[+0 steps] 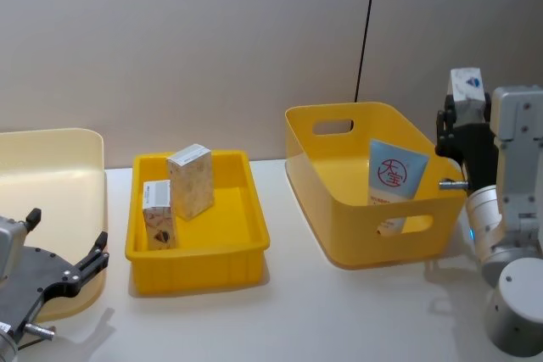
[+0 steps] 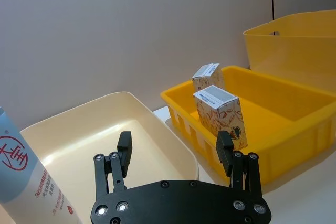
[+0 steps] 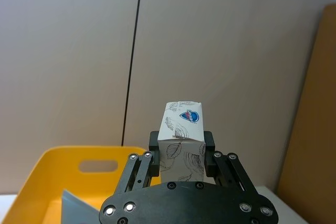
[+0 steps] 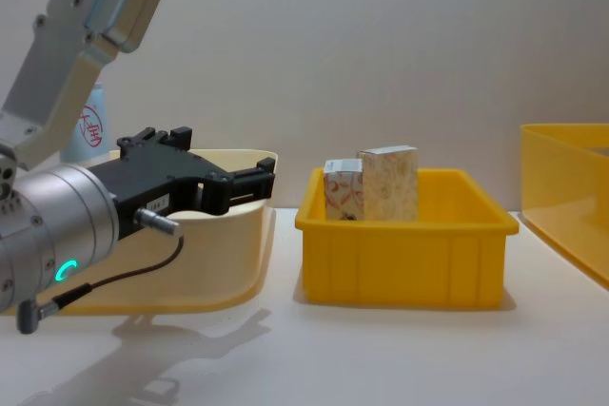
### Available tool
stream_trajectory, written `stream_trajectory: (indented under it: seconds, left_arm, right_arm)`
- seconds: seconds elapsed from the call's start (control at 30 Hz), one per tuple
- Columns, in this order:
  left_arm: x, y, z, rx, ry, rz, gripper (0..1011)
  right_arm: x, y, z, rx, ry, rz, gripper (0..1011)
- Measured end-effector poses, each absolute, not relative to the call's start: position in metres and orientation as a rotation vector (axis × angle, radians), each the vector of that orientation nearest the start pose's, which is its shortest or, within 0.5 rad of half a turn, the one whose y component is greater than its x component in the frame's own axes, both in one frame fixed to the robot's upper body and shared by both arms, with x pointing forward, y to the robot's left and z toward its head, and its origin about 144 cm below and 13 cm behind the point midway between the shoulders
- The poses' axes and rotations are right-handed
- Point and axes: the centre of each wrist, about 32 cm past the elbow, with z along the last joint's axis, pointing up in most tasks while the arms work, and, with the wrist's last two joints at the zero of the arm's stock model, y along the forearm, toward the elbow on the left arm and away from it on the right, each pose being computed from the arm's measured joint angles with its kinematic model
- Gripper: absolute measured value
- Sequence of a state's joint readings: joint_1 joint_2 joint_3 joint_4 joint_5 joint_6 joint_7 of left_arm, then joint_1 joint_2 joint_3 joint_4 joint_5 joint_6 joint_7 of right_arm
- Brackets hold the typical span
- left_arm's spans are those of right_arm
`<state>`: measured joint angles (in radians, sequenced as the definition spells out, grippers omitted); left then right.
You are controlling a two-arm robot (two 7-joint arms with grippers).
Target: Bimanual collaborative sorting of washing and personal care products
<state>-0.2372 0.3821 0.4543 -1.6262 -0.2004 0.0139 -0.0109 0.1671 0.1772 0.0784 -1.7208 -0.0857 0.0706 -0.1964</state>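
Right claw (image 3: 181,153) gripping patterned box (image 3: 182,139).

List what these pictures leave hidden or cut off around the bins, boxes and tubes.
- Light-blue tube in the deep yellow bin: the bin's front wall hides its lower end in the head view.
- Second tube: cut off by the left wrist view's edge.
- Box in the right gripper: its bottom sits behind the gripper body.
- Cream tub: its left part runs off the head view.
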Motion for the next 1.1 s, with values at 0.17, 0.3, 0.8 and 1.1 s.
stream_trajectory:
  seconds: [0.17, 0.3, 0.8, 1.1]
  left_arm:
    - [0.492, 0.198, 1.204, 0.061, -0.268, 1.124, 999]
    - [0.492, 0.198, 1.204, 0.061, -0.268, 1.124, 1000]
    - [0.492, 0.198, 1.204, 0.061, -0.268, 1.124, 999]
    - [0.492, 0.198, 1.204, 0.061, -0.268, 1.124, 1000]
  right_arm:
    - [0.496, -0.3, 1.247, -0.003, -0.354, -1.86, 448]
    - [0.498, -0.301, 1.24, -0.024, -0.315, -1.862, 448]
    - [0.511, -0.298, 1.226, -0.051, -0.281, -1.795, 448]
    - [0.517, -0.295, 1.224, -0.062, -0.293, -1.76, 448]
